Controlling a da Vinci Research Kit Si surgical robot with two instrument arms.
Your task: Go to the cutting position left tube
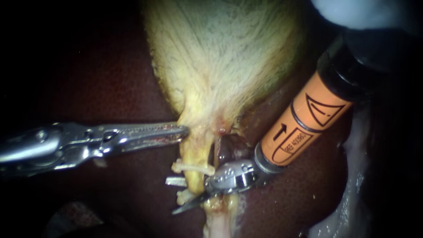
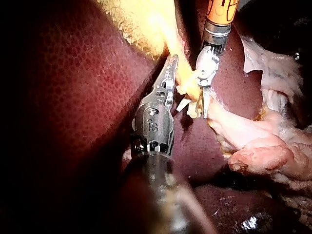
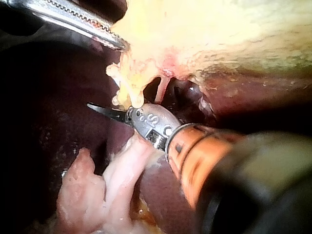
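Note:
The yellow gallbladder (image 1: 224,57) narrows into the left tube (image 1: 196,152), which carries pale clips (image 1: 194,168) across it. My left instrument (image 1: 178,132) comes in level and its jaws are shut on the gallbladder's neck just above the tube. My right instrument (image 1: 189,203), with an orange shaft, reaches the tube below the clips. One thin blade shows past the tube's far side, and the tube lies against the blades' hinge, so the blades stand open around it. In the right wrist view the blade (image 3: 107,111) points out under the tube's clipped stub (image 3: 127,92).
A thinner right tube (image 1: 217,147) runs beside the left one. Dark red liver (image 1: 110,79) surrounds everything. Pale loose tissue (image 3: 112,180) lies below the right instrument's head. A white fold (image 1: 352,176) borders the right side.

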